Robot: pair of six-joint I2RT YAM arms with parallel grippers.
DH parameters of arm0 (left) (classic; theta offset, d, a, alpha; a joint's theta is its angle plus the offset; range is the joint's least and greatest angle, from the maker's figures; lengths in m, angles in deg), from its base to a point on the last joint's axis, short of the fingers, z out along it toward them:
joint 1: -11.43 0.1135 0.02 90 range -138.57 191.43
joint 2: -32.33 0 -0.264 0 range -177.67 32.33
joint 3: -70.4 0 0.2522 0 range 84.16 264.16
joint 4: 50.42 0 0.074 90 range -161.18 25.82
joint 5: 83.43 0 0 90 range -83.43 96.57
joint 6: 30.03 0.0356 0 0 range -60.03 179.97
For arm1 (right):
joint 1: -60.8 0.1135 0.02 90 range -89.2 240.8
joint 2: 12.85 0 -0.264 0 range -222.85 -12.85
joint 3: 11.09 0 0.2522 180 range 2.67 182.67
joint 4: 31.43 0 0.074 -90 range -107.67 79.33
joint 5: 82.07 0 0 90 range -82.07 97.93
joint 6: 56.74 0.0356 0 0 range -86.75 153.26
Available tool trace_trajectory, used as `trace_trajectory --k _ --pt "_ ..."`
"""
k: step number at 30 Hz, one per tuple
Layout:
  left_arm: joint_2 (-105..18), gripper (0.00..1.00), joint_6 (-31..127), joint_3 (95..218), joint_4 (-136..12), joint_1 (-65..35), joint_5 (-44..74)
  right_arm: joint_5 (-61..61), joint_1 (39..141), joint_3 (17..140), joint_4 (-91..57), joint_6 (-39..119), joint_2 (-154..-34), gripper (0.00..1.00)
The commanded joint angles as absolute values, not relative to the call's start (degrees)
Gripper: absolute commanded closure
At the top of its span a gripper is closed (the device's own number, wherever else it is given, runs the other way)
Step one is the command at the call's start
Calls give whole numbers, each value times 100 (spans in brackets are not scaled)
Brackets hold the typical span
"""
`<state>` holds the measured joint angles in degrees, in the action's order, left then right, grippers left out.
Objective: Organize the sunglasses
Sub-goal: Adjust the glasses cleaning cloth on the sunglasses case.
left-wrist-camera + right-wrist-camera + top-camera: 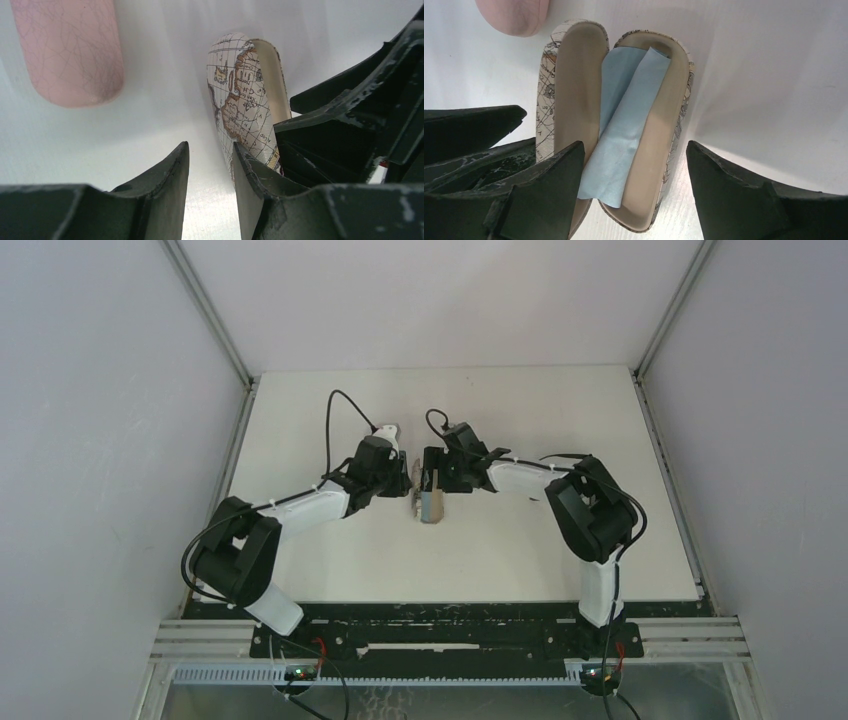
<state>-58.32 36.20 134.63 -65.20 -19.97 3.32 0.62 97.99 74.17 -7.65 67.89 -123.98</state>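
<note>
No sunglasses show in any view. A map-patterned case (664,140) lies open at the table's middle, with a light-blue cloth (624,120) inside its base. It also shows in the top view (417,502) and the left wrist view (240,100). My right gripper (634,150) is wide open and empty, and straddles the case's base half, one finger over the lid side. My left gripper (211,150) is open with a narrow gap and holds nothing. Its right finger (255,180) rests against the case's outer shell. In the top view the left gripper (405,480) and right gripper (433,480) meet at the case.
A pink oblong case (70,50) lies shut just beyond the map case, also in the right wrist view (514,15). The white table (520,550) is walled on the left, right and back. Both arms crowd the centre.
</note>
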Motion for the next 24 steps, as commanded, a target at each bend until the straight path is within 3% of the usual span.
trace_trajectory --k 1,10,19,24 --pt "-5776 58 3719 13716 -6392 -2030 402 -199 9800 7531 -969 6912 -12573 26" --pt "-5775 58 3721 13718 -6392 -2031 420 -177 9861 7667 -818 6892 -12760 30" --pt "-5780 58 3720 13720 -6392 -2035 430 -127 9842 7707 -650 6790 -12757 54" --pt "-5772 58 3719 13729 -6392 -2030 433 -133 9825 7701 -623 6780 -12707 62"
